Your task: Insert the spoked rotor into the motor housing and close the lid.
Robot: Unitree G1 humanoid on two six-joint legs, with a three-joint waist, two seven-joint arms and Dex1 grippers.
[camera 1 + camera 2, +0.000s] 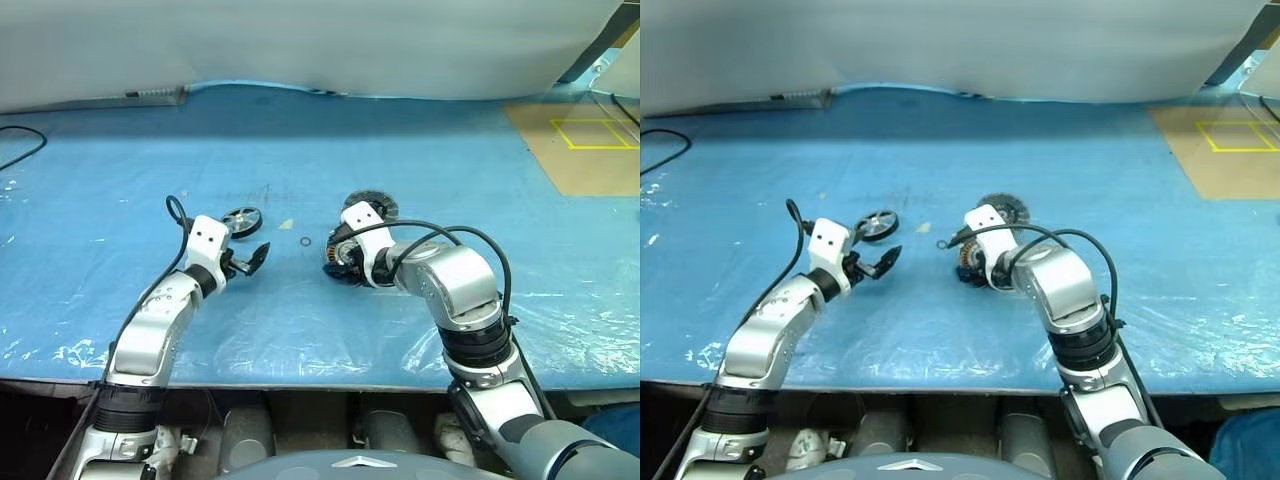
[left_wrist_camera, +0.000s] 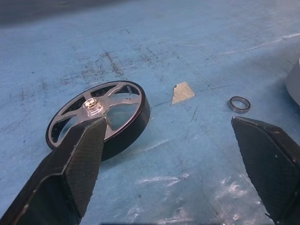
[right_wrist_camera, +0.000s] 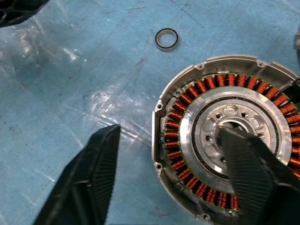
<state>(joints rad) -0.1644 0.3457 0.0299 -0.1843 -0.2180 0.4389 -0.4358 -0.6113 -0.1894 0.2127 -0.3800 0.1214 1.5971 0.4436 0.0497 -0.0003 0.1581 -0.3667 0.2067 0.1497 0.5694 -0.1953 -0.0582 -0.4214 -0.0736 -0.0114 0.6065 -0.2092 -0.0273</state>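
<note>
Head views: small silver spoked rotor with dark rim (image 1: 242,221) tilted on blue-covered desk (image 1: 120,180), just beyond left tool (image 1: 248,262), spread open. Right tool (image 1: 968,268) over motor housing.

Left wrist: rotor hub-up, axis tilted; thin ring washer (image 2: 239,104) nearby.

Right wrist: silver copper-wound motor housing (image 3: 187,101) open-face up; right tool spread, holding nothing.
</note>
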